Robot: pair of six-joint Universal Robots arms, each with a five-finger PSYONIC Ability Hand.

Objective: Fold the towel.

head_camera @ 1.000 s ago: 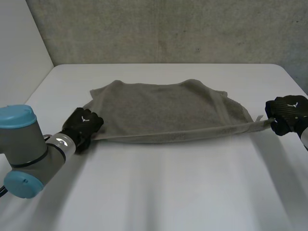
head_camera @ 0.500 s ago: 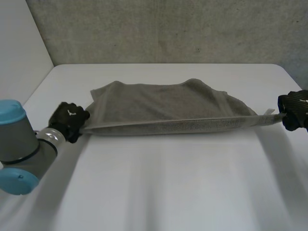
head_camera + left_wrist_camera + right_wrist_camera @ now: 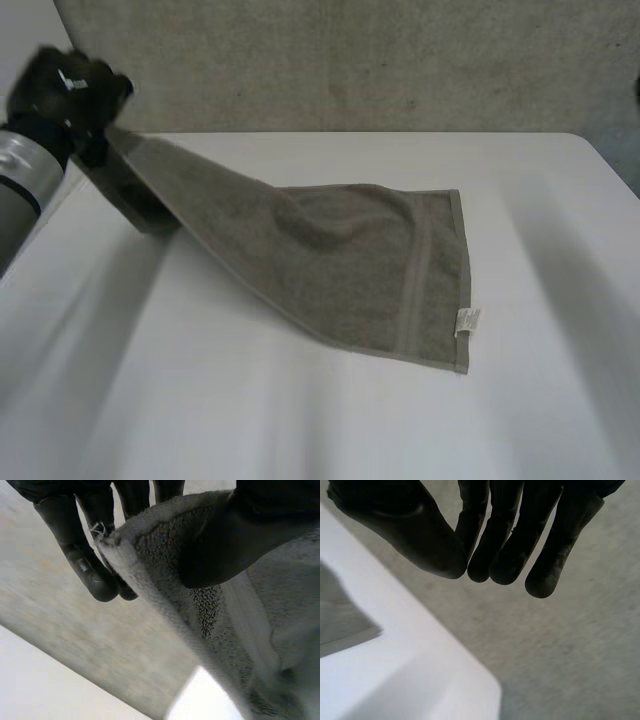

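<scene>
Hand, left [image 3: 68, 88]: raised above the table's far left corner; thumb and fingers [image 3: 75, 545] clamp one towel corner between them.
Towel [image 3: 350, 260]: grey, one end lifted and the other on the table.
Long axis: slopes down from the held corner, rightward and toward the near side.
Resting end: lies flat at mid-table; the hemmed short edge faces right, with a white tag [image 3: 467, 321] at its near corner.
Table [image 3: 300, 430]: white, with bare surface on the near side and to the right of the towel.
Hand, right [image 3: 415, 535]: fingers extended, thumb close to the fingertips, nothing held; it hangs off the table's corner [image 3: 420, 680].
</scene>
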